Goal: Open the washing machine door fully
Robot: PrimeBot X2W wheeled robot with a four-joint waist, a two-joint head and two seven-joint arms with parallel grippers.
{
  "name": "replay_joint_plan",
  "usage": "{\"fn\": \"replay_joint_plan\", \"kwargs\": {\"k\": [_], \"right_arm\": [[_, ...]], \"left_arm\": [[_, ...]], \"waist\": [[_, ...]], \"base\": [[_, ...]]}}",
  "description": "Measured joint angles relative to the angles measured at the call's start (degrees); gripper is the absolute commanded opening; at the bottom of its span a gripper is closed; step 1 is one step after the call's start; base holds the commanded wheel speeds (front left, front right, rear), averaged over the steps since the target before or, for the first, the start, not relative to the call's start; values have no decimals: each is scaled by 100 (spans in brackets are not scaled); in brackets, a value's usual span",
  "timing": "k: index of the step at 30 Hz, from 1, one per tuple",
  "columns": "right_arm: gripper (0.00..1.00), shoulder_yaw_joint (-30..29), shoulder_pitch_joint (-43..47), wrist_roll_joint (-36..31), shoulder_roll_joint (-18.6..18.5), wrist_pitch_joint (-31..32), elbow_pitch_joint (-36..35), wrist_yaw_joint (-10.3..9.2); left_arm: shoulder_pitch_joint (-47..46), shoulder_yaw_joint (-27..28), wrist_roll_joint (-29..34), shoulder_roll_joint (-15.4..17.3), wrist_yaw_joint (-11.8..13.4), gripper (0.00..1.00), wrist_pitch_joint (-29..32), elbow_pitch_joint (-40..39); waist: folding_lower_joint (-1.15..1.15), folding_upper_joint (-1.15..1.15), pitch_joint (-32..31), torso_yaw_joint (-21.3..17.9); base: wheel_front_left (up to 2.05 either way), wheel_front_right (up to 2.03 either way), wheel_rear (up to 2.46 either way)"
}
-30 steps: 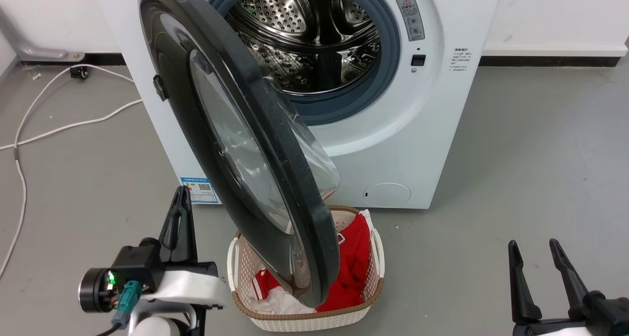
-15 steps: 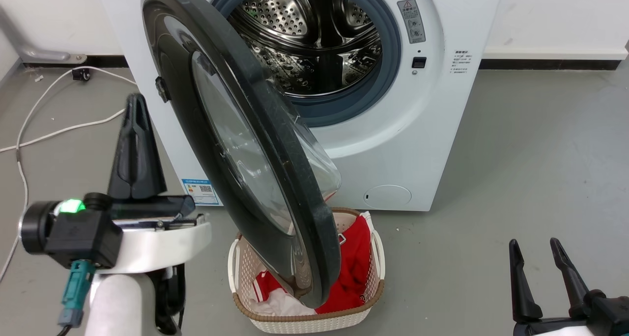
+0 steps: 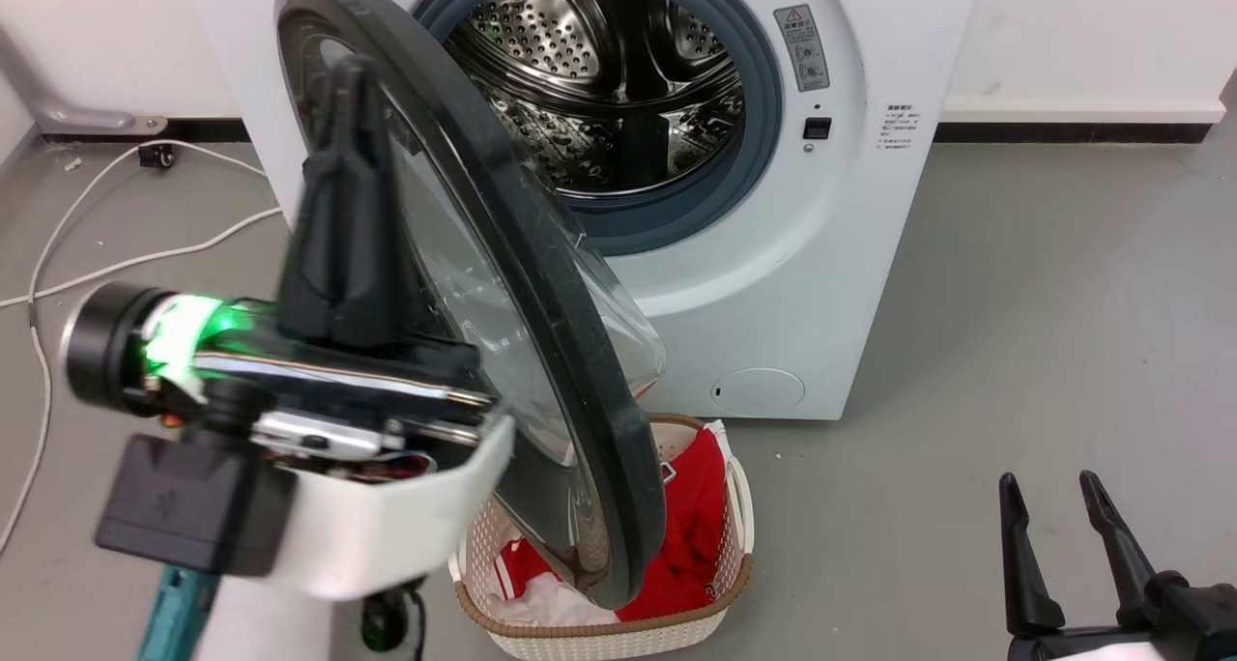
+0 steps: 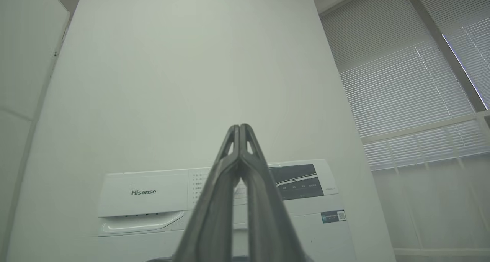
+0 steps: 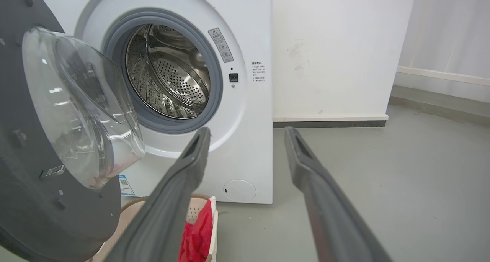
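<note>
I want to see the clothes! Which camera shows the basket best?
The head view: the basket sits under the open door, its rim and red clothes plain, though the door hides part. The right wrist view catches just a corner behind the left pincer. The left wrist view looks up at the washing machine's top panel.

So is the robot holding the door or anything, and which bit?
No, nothing is held. The left gripper is shut with nothing in it, up in front of the washing machine door. The right gripper is open and empty.
</note>
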Motion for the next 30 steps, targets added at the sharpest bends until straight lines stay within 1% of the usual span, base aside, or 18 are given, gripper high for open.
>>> {"fn": "replay_joint_plan", "kwargs": {"k": [7, 16, 21, 23, 30], "right_arm": [[100, 26, 20, 11, 0, 20, 2, 0], [100, 41, 39, 53, 1, 21, 29, 0], [100, 48, 38, 78, 1, 16, 37, 0], [100, 67, 35, 88, 1, 16, 48, 0], [100, 83, 19, 96, 2, 24, 69, 0]], "left_arm": [[39, -936, -144, -19, -177, 0, 266, -151], [757, -2034, -508, -20, -397, 0, 714, 93], [1260, -2662, -726, 46, -495, 0, 929, 325], [1463, -2846, -786, 99, -502, 0, 981, 454], [1943, -3059, -834, 261, -482, 0, 1022, 911]], "waist": [[0, 0, -4, -21], [0, 0, -4, 11], [0, 0, 17, 51], [0, 0, 24, 57], [0, 0, 42, 66]], "base": [[0, 0, 0], [0, 0, 0], [0, 0, 0], [0, 0, 0], [0, 0, 0]]}}
